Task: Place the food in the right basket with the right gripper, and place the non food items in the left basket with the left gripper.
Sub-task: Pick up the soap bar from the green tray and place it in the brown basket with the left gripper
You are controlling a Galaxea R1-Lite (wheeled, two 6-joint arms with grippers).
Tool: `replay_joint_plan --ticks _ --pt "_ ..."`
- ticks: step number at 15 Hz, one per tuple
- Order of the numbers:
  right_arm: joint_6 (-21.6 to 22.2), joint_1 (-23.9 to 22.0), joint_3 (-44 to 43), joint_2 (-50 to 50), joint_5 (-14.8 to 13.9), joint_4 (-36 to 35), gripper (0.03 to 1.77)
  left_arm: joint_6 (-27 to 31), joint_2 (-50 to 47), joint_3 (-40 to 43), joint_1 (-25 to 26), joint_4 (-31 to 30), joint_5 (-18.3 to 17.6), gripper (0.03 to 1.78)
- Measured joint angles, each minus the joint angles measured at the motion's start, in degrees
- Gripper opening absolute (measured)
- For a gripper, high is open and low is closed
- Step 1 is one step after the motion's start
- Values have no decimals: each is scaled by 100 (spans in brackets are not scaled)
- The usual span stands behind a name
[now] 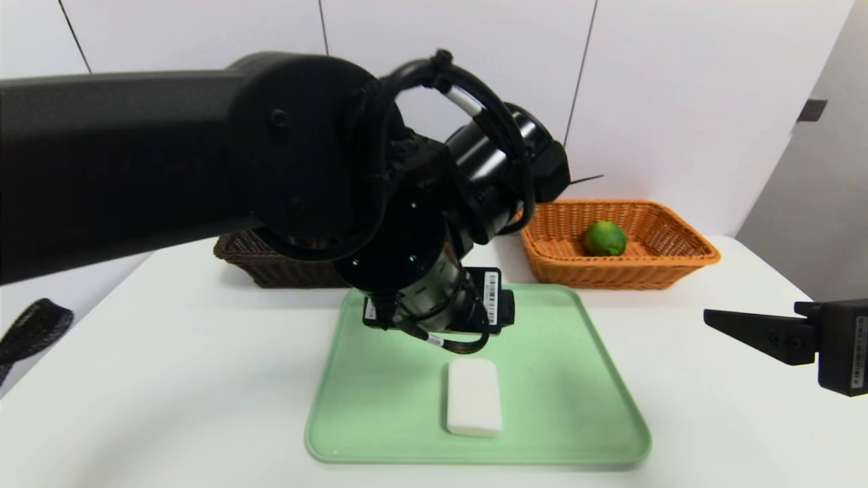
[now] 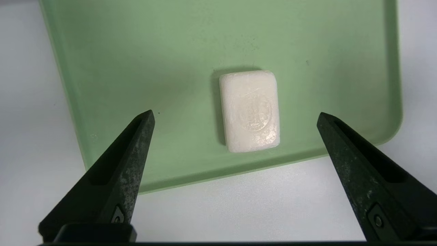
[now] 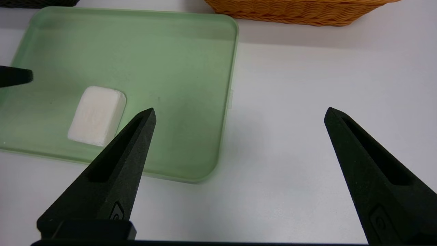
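One non food item, a white soap-like block [image 1: 474,405] [image 2: 250,111] [image 3: 97,116], lies on the green tray [image 1: 576,379], near its front edge. My left gripper [image 2: 235,115] hangs open above the block without touching it; in the head view its wrist hides the fingers. The food, a green lime [image 1: 605,238], rests inside the right basket [image 1: 678,261], orange-tan wicker at the back right. The left basket [image 1: 271,271], dark brown, sits at the back left, mostly hidden behind my left arm. My right gripper [image 1: 712,316] [image 3: 240,110] stands open and empty over bare table, right of the tray.
White table [image 1: 169,379] runs all round the tray, with a white wall behind the baskets. A black braided cable [image 1: 30,325] hangs past the table's left edge. My bulky left arm fills the upper left of the head view.
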Motion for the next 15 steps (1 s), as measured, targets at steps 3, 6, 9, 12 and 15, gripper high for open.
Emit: replay_joint_plan --ticks 3,6,9,12,15 --pt "5 0 9 -2 1 5 170 26 317 2 -27 67 -56 169" --pt "27 -6 57 -30 9 2 170 23 512 2 -44 59 -306 169" --pt "29 -16 168 -91 11 -13 170 56 630 2 -110 57 -319 169" --pt "29 -20 229 -174 9 13 170 61 727 0 -169 57 -332 169" --pt "30 -20 280 -254 11 24 170 74 840 -13 -182 41 -341 169"
